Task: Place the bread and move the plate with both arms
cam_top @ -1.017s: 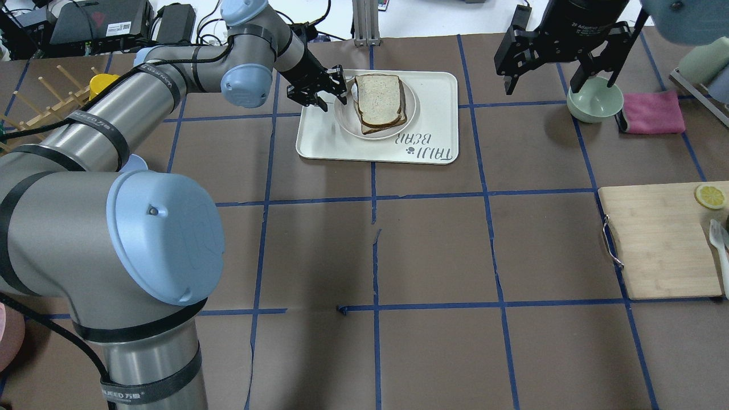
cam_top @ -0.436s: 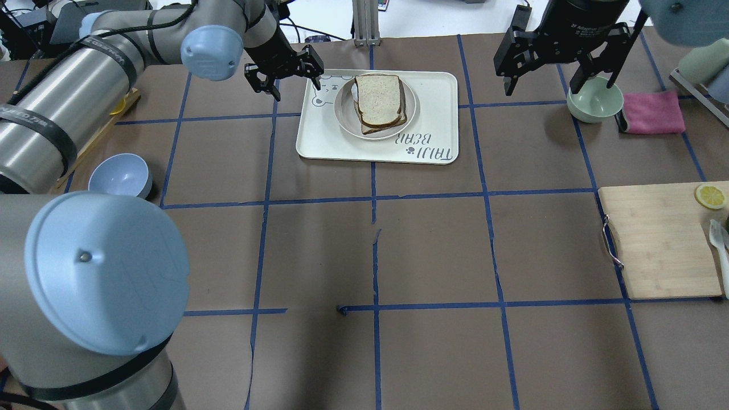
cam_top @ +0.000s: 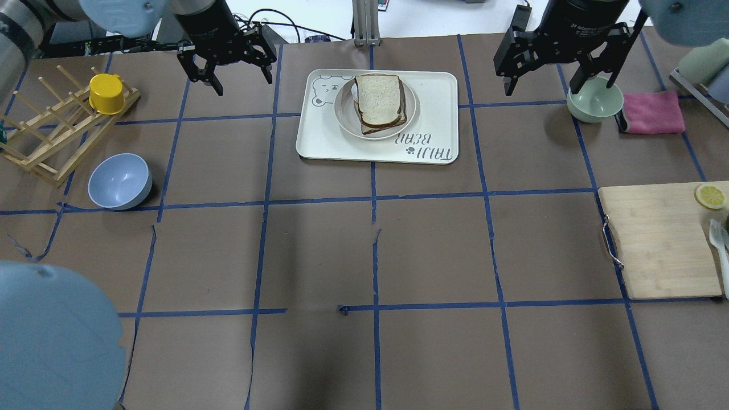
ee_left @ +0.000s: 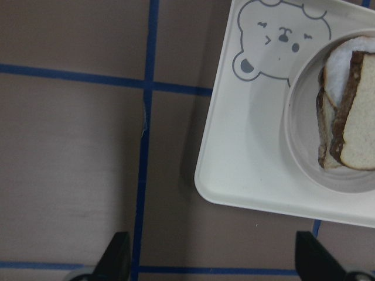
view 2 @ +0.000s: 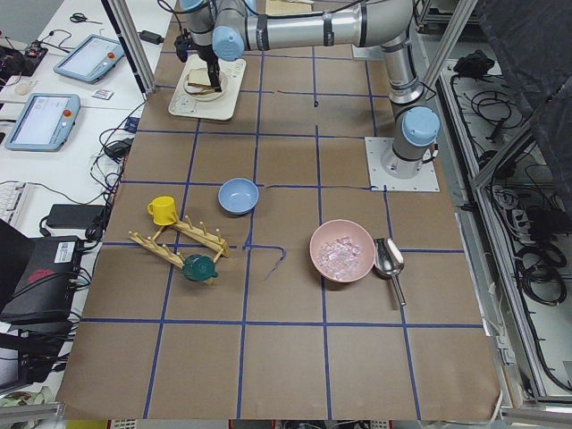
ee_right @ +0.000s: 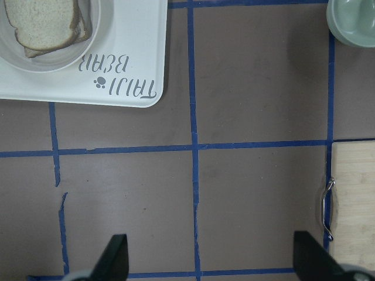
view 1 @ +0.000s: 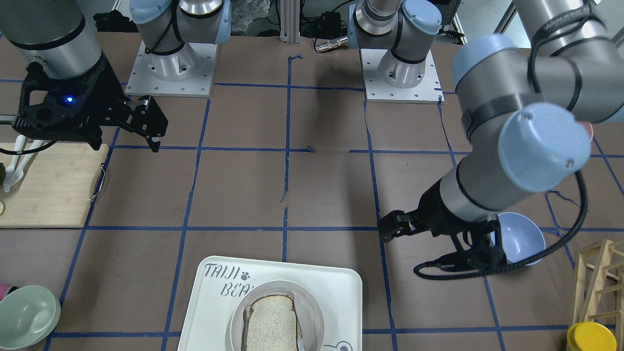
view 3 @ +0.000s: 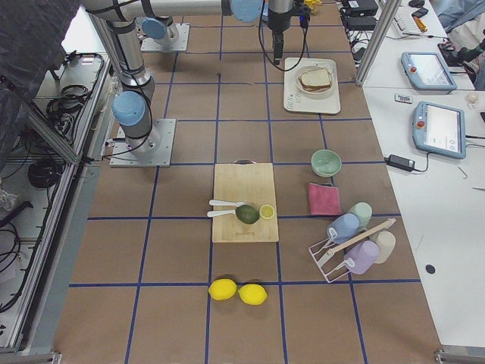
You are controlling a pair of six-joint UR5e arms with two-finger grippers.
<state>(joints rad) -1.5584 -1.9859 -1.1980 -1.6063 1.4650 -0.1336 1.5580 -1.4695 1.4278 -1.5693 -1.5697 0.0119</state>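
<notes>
The bread (cam_top: 379, 99), a slice with dark brown crust, lies stacked on another slice on the round cream plate (cam_top: 344, 111). The plate stands on the white "TAIJI BEAR" tray (cam_top: 336, 145). My left gripper (cam_top: 243, 82) is open and empty, hovering above the table left of the tray. Its wrist view shows the tray corner (ee_left: 234, 158), the plate (ee_left: 304, 152) and the bread (ee_left: 357, 123) to the right of the open gripper (ee_left: 214, 260). My right gripper (cam_top: 561, 85) is open and empty, raised right of the tray, beside the green bowl. The bread also shows in the front view (view 1: 273, 324).
A pale green bowl (cam_top: 595, 102) and a pink cloth (cam_top: 652, 112) sit at the far right. A wooden cutting board (cam_top: 660, 239) with a lemon slice (cam_top: 709, 196) lies on the right. A blue bowl (cam_top: 119, 181) and a wooden rack (cam_top: 51, 139) with a yellow cup (cam_top: 105, 93) are on the left.
My left gripper has pulled away from the plate's left rim and moved left, off the tray. The bread, the plate and my right arm have not moved.
</notes>
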